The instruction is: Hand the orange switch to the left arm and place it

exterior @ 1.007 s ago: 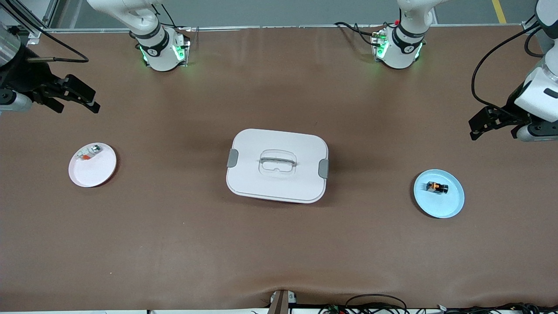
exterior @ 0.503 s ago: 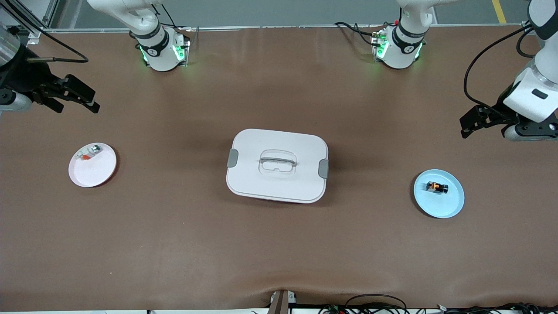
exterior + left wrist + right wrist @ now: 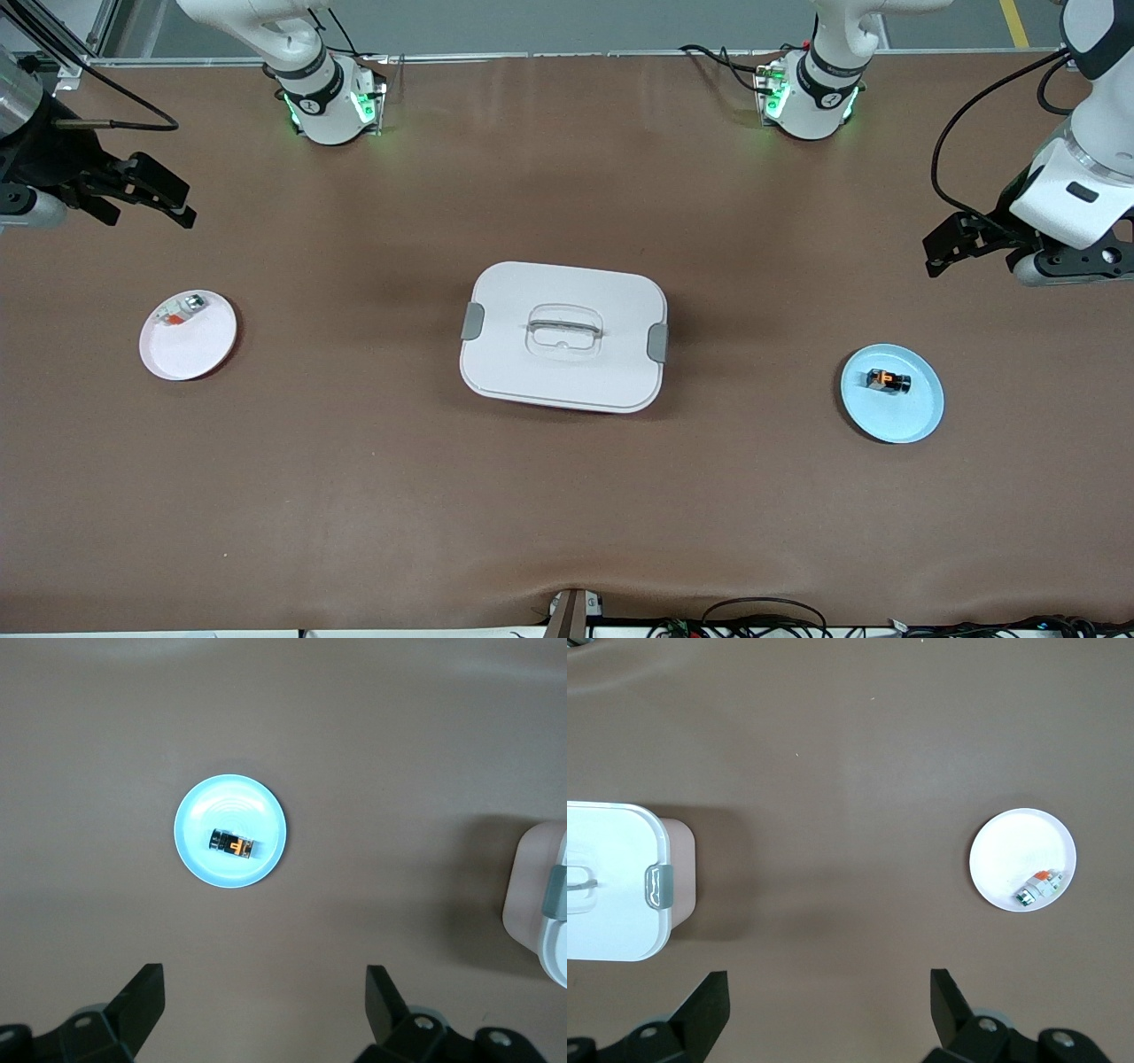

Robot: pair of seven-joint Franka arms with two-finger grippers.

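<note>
Item: orange switch (image 3: 888,381), a tiny black cylindrical push-button part with orange at its middle, lying on its side on the pale blue plate (image 3: 917,421) toward the left arm's end of the table. Handling, by judgement: light, rigid, smooth-bodied and apt to roll or skid on the plate; best taken across the black barrel at mid-length, with the pads square to its round sides. Obstacle: box (image 3: 563,335), white with grey side latches and a recessed lid handle, at the table's middle, between the two plates. White plate (image 3: 197,350), toward the right arm's end, carries a small clear-white part (image 3: 180,310) with red and green bits. Left gripper (image 3: 946,244) hangs empty over bare table near the blue plate, jaws spread wide. Right gripper (image 3: 152,195) waits empty over bare table near the white plate, jaws equally wide. Markings: no brand, label or writing can be read on any item.
</note>
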